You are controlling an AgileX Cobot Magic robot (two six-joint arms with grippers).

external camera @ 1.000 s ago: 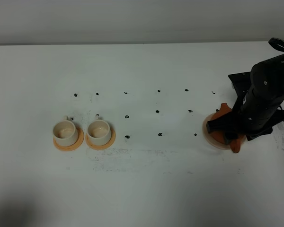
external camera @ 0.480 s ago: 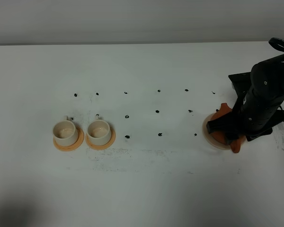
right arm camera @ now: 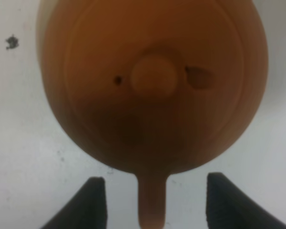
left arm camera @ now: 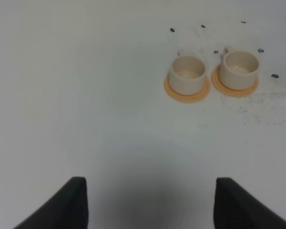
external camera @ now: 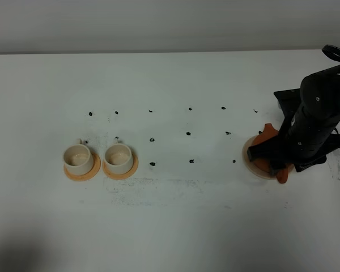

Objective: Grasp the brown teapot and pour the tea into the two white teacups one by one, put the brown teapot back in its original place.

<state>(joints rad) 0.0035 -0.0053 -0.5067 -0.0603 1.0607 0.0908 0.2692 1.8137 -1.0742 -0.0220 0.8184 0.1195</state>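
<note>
The brown teapot (external camera: 262, 164) sits on the pale beige saucer (external camera: 248, 159) at the right of the table, mostly hidden under my right arm (external camera: 314, 122). In the right wrist view the teapot (right arm camera: 152, 95) fills the frame from above. My right gripper (right arm camera: 154, 202) is open, with one finger on each side of the teapot's handle (right arm camera: 151, 200) and not touching it. The two white teacups (external camera: 77, 158) (external camera: 118, 157) stand side by side at the left. My left gripper (left arm camera: 152, 202) is open and empty, well short of the cups (left arm camera: 187, 75) (left arm camera: 238, 70).
Each cup stands on a small orange saucer (external camera: 93, 169) (external camera: 134, 168). Rows of small black marks (external camera: 188, 134) dot the white table (external camera: 175, 226) between the cups and the teapot. The table's back edge runs along the top of the exterior view.
</note>
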